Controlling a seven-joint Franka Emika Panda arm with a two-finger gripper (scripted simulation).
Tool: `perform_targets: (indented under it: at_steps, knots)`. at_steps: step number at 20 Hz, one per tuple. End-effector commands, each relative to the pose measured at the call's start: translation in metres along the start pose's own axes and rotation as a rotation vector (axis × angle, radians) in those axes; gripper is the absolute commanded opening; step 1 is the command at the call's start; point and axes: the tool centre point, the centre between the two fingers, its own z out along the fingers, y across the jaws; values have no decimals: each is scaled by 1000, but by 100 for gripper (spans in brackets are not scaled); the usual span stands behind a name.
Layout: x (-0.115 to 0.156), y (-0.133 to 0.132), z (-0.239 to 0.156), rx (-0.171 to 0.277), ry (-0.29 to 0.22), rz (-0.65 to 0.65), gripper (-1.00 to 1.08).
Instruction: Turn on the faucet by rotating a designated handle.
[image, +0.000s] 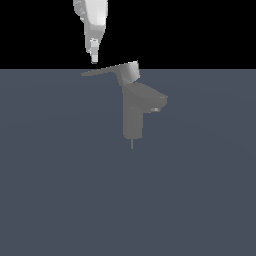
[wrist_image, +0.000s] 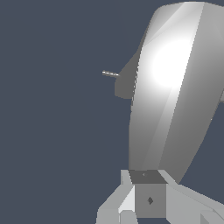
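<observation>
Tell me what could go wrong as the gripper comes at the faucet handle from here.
1. The gripper hangs just above the thin tip of the handle; that blade tapers, so a push there might slip off.
2. In the wrist view the handle fills much of the right side of the picture, hiding much of the faucet, so alignment is hard to judge.

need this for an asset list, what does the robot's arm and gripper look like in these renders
The gripper is glossy white with grey shading, a smooth faceted body tapering down to narrow fingers. No cables, markings or labels show. In the wrist view the fingers are pale grey angular blocks beside a darker grey square block with a small dark diamond mark.
</observation>
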Motion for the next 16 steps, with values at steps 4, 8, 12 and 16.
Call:
perform_targets:
  at_steps: [4,8,12,16]
  knots:
    - [-5,-22,24,-16,19,90,-100]
    - [-8,-31,36,-23,28,130,-100]
    - [-10,-36,42,-27,34,153,-100]
    - [-10,-37,44,-28,35,158,-100]
